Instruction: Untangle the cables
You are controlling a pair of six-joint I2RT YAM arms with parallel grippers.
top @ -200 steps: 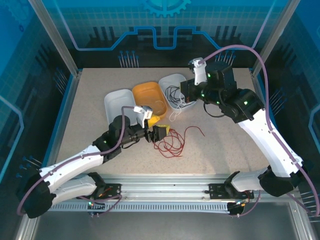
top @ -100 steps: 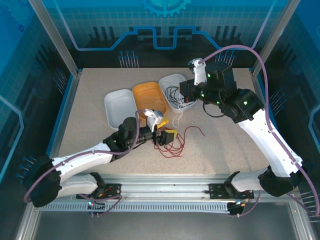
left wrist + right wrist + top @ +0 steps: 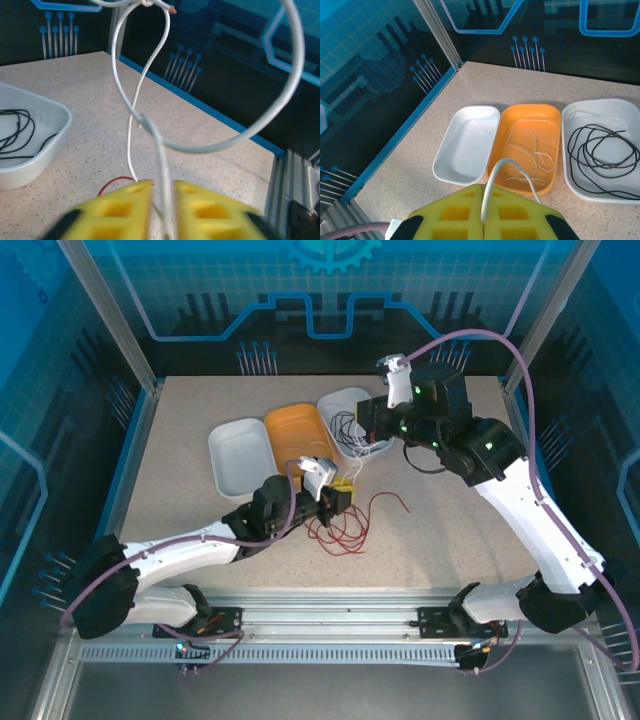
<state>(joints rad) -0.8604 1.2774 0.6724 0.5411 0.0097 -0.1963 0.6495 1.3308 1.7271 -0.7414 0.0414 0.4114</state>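
Note:
The white cable (image 3: 131,107) hangs in loops between my two grippers, and part of it lies coiled in the orange tray (image 3: 546,116). My left gripper (image 3: 162,186) is closing its yellow fingers (image 3: 125,210) around a strand of it well above the table. Over the trays, my right gripper (image 3: 484,189) is shut on another strand of the same white cable (image 3: 492,180). The red cable (image 3: 345,525) lies bunched on the table below my left gripper (image 3: 343,490). The black cable (image 3: 600,147) is coiled in the right-hand white tray (image 3: 620,106), below my right gripper (image 3: 367,432).
An empty white tray (image 3: 467,142) stands left of the orange tray (image 3: 295,430). The three trays sit side by side at the table's back middle. Blue walls and metal posts (image 3: 95,310) ring the speckled table (image 3: 450,530).
My left arm has reached forward and right from the red bunch to the hanging white cable, and its jaws are closing on it. The right arm has not moved.

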